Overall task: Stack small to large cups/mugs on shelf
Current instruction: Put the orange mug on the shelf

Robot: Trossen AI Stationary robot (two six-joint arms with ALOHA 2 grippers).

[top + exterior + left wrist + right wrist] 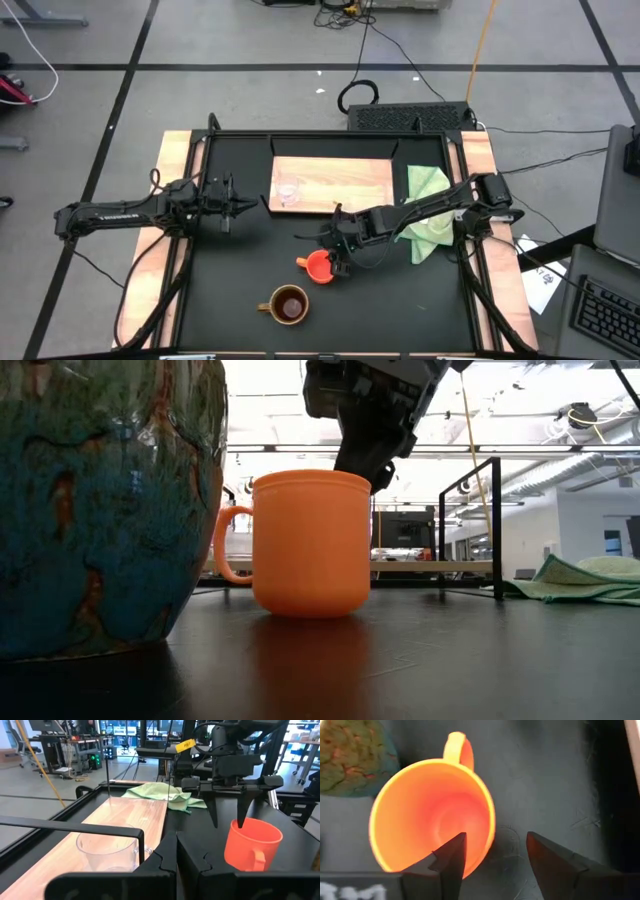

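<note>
Orange cup [432, 815] rim between gripper [495, 855] fingers

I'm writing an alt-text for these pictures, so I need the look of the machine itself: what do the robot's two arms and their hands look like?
Both arms are dark, nearly black, built of slim jointed segments with thin black cables alongside. The left arm bears small pale lettering on its long link. The right hand has a blocky body with a crossbar and two flat, tapering, pointed black fingers. The left hand looks alike.

I see two matte black, slender, jointed arms with faint white lettering along the left one, and the right end effector [495, 857] ends in two dark, tapered, wedge-shaped fingers [451, 855].
</note>
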